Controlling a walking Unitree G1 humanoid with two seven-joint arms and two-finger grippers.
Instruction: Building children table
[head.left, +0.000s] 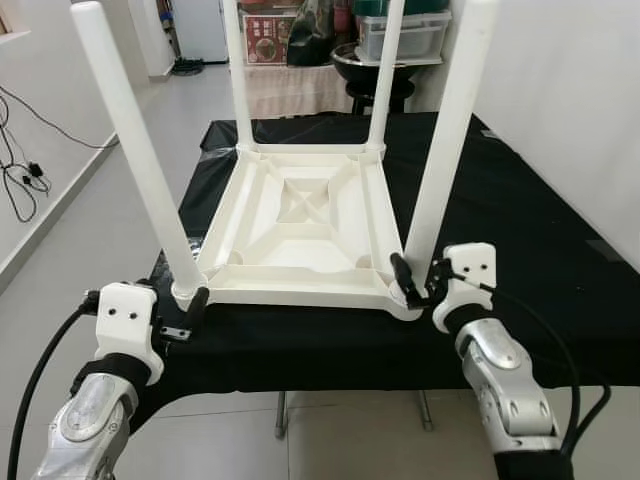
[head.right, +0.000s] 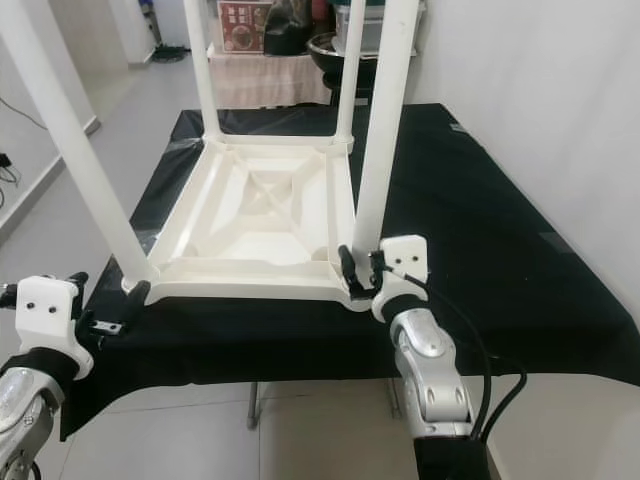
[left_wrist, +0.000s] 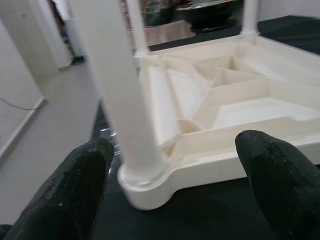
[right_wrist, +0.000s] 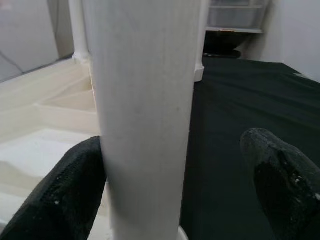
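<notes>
Black-draped table (head.left: 560, 270): upturned white children table (head.left: 300, 225); left gripper (head.left: 185, 312) at 7 o'clock leg (head.left: 135, 150), right gripper (head.left: 418, 280) at 5 o'clock leg (head.left: 445, 130), jaws released.

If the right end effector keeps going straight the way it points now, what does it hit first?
Most likely the near right table leg. The right end effector is open, and the leg stands between its fingers just ahead, seated in the upturned white table. Exact gap is unclear.

No lettering can be read anywhere. The red printed box (head.left: 268, 35) standing at the back behind the black-draped worktop (head.left: 540, 250) bears a label, but it is too small to make out.
</notes>
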